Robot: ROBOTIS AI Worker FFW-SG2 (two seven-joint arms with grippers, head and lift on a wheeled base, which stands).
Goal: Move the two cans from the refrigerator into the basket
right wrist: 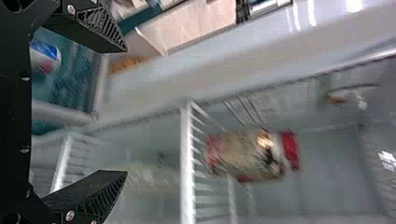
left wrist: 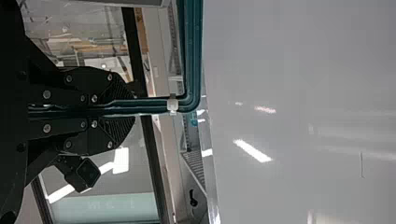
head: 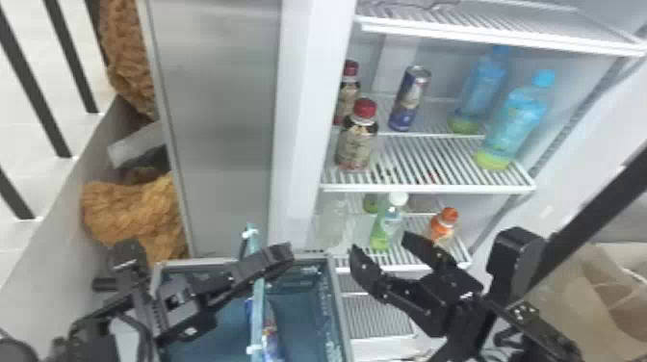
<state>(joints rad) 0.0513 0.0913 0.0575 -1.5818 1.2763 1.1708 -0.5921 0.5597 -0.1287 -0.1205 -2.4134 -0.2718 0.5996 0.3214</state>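
In the head view my left gripper point(head: 281, 257) is shut on the handle point(head: 258, 308) of the blue basket point(head: 336, 308). The left wrist view has that gripper point(left wrist: 127, 107) clamped around the teal handle point(left wrist: 190, 56). A blue and silver can point(head: 410, 98) stands upright on a refrigerator shelf, behind a red-capped bottle and to its right. Another can point(head: 270, 339) lies in the basket, partly hidden by the handle; the right wrist view also has this can point(right wrist: 45, 57). My right gripper point(head: 381, 243) is open and empty, in front of the lower shelf, below the standing can. Its fingers frame a gap point(right wrist: 125, 111) in the right wrist view.
Red-capped bottles point(head: 356, 144) stand left of the can, blue bottles point(head: 515, 120) to its right. The shelf's front edge point(head: 428, 188) runs above my right gripper. Small bottles point(head: 387, 224) stand on the lower shelf. The refrigerator's side wall point(head: 308, 120) rises behind the basket.
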